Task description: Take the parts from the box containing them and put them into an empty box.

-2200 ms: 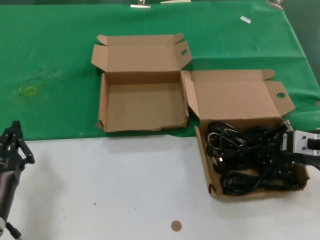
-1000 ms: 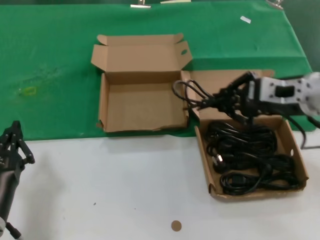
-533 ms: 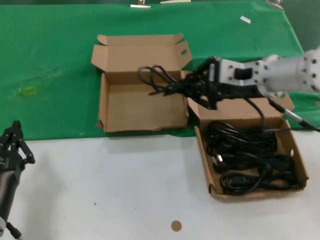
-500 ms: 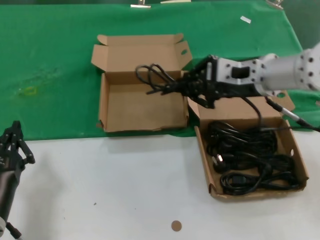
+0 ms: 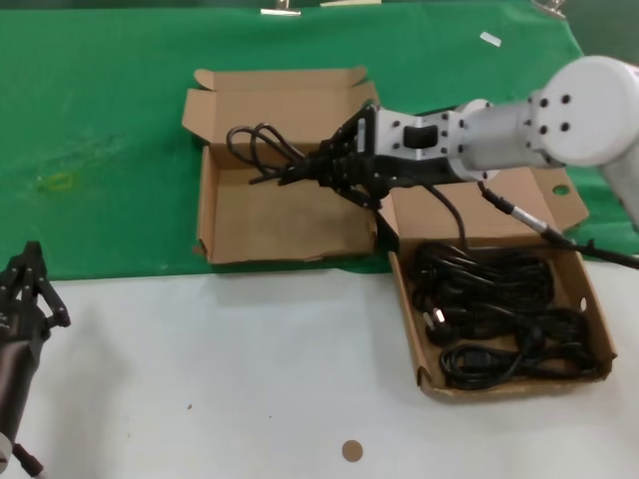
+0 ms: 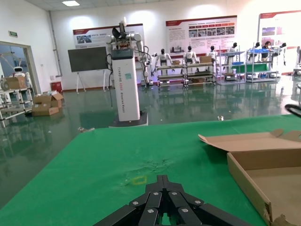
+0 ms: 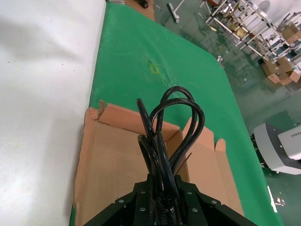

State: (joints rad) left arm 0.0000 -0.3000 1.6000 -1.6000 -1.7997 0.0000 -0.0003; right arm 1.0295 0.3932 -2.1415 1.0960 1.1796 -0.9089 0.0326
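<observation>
The right gripper [image 5: 321, 168] reaches across from the robot's right and hangs above the empty box [image 5: 286, 213], its fingers clamped on 1 looped cord bundle [image 5: 262, 150]. The bundle's loops stick out past the fingertips toward the robot's left, over the box's open tray and in front of its raised lid. In the right wrist view the same bundle [image 7: 165, 136] rises straight from between the closed fingers, with the bare cardboard floor of the empty box [image 7: 113, 160] beneath it. The rest of the cords [image 5: 494, 314] lie heaped in the full box [image 5: 582, 280] just to the right, the 2 boxes almost touching at their near corners. The full box straddles the edge where a green cloth [image 5: 110, 120] meets the white tabletop [image 5: 220, 369]. The left gripper [image 5: 25, 289] waits low at the robot's left over the tabletop, fingers drawn together to a point.
</observation>
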